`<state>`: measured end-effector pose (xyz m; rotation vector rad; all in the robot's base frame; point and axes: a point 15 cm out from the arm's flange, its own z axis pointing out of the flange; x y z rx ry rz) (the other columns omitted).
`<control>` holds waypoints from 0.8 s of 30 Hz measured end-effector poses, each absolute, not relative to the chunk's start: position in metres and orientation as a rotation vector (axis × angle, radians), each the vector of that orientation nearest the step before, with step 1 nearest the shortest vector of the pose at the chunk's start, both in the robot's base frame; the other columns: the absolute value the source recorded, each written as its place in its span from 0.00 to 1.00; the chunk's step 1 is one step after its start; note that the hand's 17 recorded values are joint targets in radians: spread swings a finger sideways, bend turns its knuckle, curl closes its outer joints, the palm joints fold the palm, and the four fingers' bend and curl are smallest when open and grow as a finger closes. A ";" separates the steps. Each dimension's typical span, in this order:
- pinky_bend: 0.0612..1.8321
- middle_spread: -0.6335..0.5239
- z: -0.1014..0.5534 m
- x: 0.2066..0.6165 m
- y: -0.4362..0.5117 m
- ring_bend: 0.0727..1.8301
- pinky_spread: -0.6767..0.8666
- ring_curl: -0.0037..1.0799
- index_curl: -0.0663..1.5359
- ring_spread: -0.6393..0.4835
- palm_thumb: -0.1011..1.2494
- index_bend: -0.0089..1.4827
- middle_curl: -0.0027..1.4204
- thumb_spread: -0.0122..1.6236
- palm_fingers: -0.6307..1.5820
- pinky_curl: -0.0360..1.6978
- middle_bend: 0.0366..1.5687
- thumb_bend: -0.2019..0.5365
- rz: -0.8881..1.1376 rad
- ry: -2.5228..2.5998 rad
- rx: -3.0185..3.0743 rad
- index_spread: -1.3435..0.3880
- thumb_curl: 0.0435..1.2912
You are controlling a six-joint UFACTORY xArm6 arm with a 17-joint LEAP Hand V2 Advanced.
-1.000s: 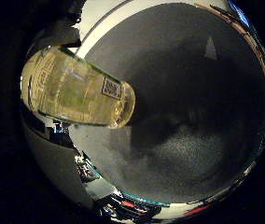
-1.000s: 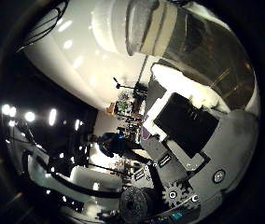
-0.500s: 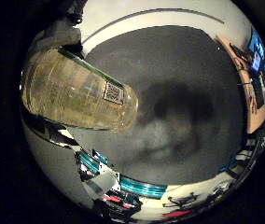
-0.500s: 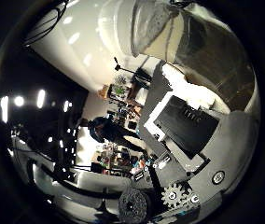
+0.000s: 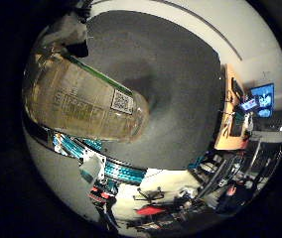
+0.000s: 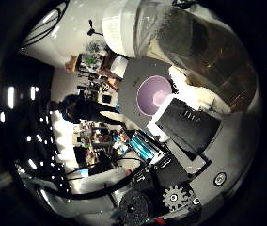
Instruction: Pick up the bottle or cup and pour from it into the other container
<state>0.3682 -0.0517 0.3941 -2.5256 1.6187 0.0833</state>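
A clear plastic bottle [image 5: 81, 97] with a pale yellowish tint and a printed label fills much of the little finger side palm view, close to the palm. In the thumb side palm view its white-capped end [image 6: 124, 28] and clear body [image 6: 195, 47] lie along the hand. My hand [image 6: 185, 132], white and black with geared parts, is curled round the bottle and holds it above the dark grey table [image 5: 176, 89]. A round cup with a pale purple inside [image 6: 153, 94] stands on the table below, away from the bottle.
The table has a grey top. Beyond the table edge are a desk with a screen [image 5: 250, 104], teal bins [image 5: 131, 171] and other room clutter [image 6: 101, 141].
The whole picture has swung in both views, so the hand has turned and tilted with the bottle. The cup has come into the thumb side palm view. The bottle stays fixed against the palm.
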 end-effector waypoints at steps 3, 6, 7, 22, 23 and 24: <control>0.73 0.44 0.395 0.368 -0.035 0.69 0.31 0.85 0.52 0.33 0.88 0.83 0.59 0.24 0.78 0.51 0.86 0.25 0.035 1.624 -2.638 0.67 0.73; 0.72 0.44 0.396 0.369 -0.018 0.69 0.31 0.85 0.52 0.33 0.88 0.84 0.59 0.24 0.78 0.52 0.86 0.25 -0.035 1.633 -2.742 0.67 0.73; 0.72 0.44 0.396 0.369 -0.015 0.68 0.31 0.86 0.52 0.33 0.88 0.84 0.59 0.24 0.78 0.53 0.86 0.24 -0.063 1.639 -2.772 0.67 0.73; 0.69 0.43 0.378 0.377 0.048 0.68 0.30 0.87 0.51 0.33 0.87 0.83 0.58 0.22 0.78 0.57 0.86 0.25 -0.410 1.587 -3.257 0.67 0.74; 0.69 0.43 0.379 0.380 0.051 0.68 0.30 0.87 0.51 0.33 0.87 0.83 0.58 0.22 0.79 0.57 0.86 0.25 -0.451 1.576 -3.285 0.67 0.74; 0.69 0.43 0.380 0.383 0.052 0.68 0.29 0.87 0.51 0.33 0.87 0.83 0.58 0.22 0.79 0.57 0.86 0.25 -0.492 1.571 -3.313 0.67 0.75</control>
